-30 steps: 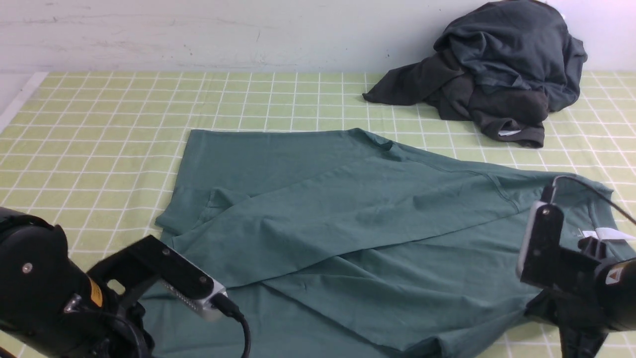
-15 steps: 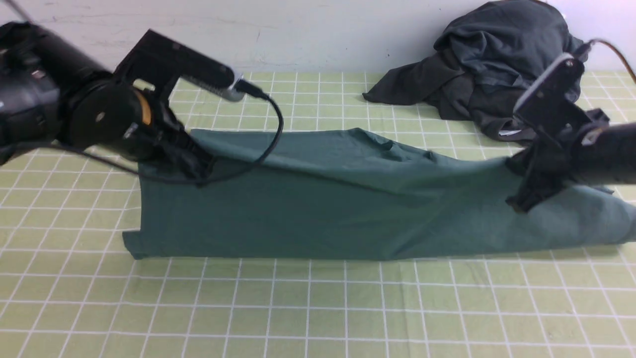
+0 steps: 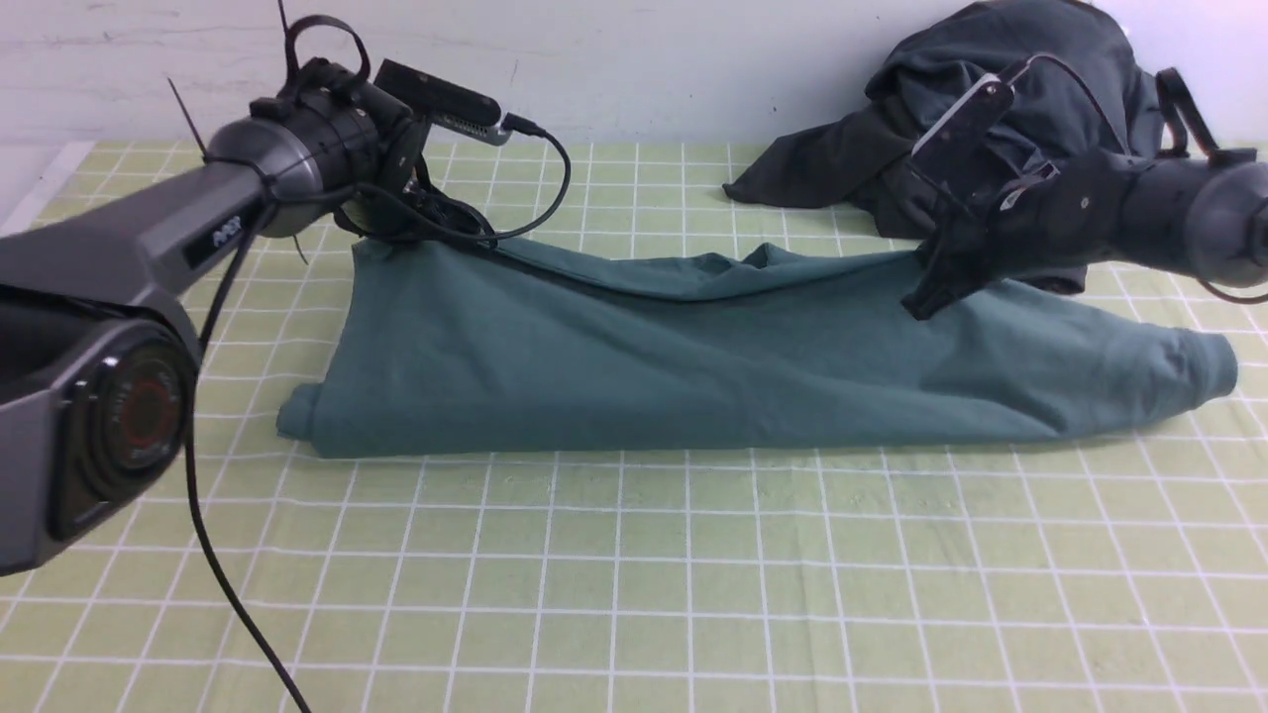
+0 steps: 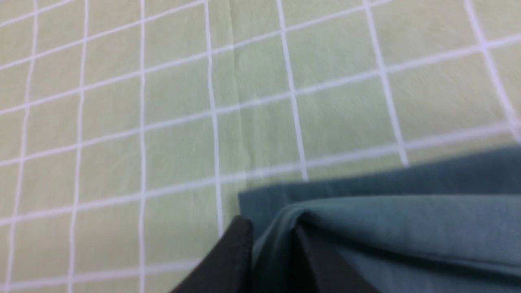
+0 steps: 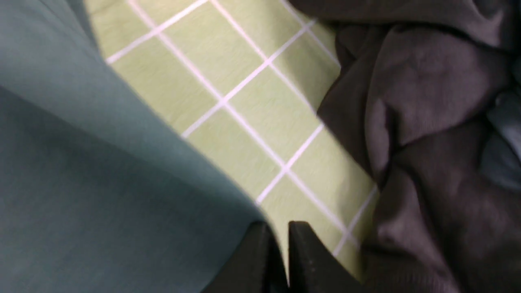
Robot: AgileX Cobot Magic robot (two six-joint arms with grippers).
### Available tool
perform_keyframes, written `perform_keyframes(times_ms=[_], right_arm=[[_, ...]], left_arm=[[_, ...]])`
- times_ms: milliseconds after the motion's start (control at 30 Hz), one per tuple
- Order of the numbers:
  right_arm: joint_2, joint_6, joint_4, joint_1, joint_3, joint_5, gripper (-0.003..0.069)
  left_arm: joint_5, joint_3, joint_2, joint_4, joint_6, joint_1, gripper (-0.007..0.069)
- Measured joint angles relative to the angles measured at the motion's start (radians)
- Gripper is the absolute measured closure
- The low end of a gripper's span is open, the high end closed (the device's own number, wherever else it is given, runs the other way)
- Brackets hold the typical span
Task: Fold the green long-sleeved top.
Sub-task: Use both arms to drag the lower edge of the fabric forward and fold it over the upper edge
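Observation:
The green long-sleeved top (image 3: pixel 693 366) lies folded lengthwise in a long band across the checked table, its fold along the near side. My left gripper (image 3: pixel 401 236) is starting to open at the top's far left corner; the left wrist view shows cloth (image 4: pixel 386 219) between the black fingers (image 4: pixel 238 252). My right gripper (image 3: pixel 923 297) is starting to open at the top's far edge towards the right. In the right wrist view the cloth edge (image 5: pixel 101 162) runs into the nearly closed fingers (image 5: pixel 309 256). The neck label and chest mark are hidden.
A pile of dark charcoal garments (image 3: pixel 1001 129) lies at the back right, just behind my right gripper, and shows in the right wrist view (image 5: pixel 427 122). A white wall (image 3: pixel 594 59) bounds the table at the back. The checked tablecloth (image 3: pixel 634 594) stretches in front of the top.
Both grippers have carried the top's near edge up and over to the far side. The spread top is now doubled into a band, and both arms have risen slightly and reached farther back.

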Motion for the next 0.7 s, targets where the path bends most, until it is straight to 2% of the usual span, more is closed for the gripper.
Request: perform_keyframes(times_ms=[33,67,167,233,300,333,433,500,600,700], right_arm=[[0.008,0.026,-0.002,-0.005,-0.024,0.0,0.05],[0.008,0.036,-0.002,-0.008,-0.029,0.0,0.0485],[-0.01,0.146,-0.003,-0.037,-0.066,0.026,0.0374],[-0.039,0.214,-0.015,-0.061,-0.07,0.089,0.0343],[-0.056,0.249,-0.027,-0.074,-0.072,0.132,0.0337],[-0.082,0.305,-0.039,-0.09,-0.073,0.201,0.0338],[-0.134,0.393,-0.025,-0.109,-0.075,0.383,0.0397],[-0.141,0.385,0.042,-0.105,-0.075,0.472,0.0482],[-0.124,0.294,0.193,-0.07,-0.075,0.512,0.0618],[-0.08,0.135,0.365,-0.004,-0.075,0.477,0.0661]], left_arm=[[0.039,-0.096,0.053,0.001,0.0,0.007,0.0405],[0.045,-0.106,0.063,0.002,0.0,0.006,0.0391],[0.14,-0.236,0.097,0.019,-0.001,0.023,0.0293],[0.199,-0.285,0.086,0.021,0.005,0.033,0.0277],[0.237,-0.304,0.073,0.021,0.021,0.035,0.0279],[0.302,-0.327,0.045,0.018,0.058,0.039,0.0288],[0.463,-0.356,-0.032,-0.063,0.199,0.041,0.0368],[0.543,-0.36,-0.087,-0.188,0.312,0.041,0.0444],[0.571,-0.356,-0.144,-0.404,0.421,0.041,0.0555],[0.574,-0.312,-0.182,-0.563,0.455,0.03,0.0613]])
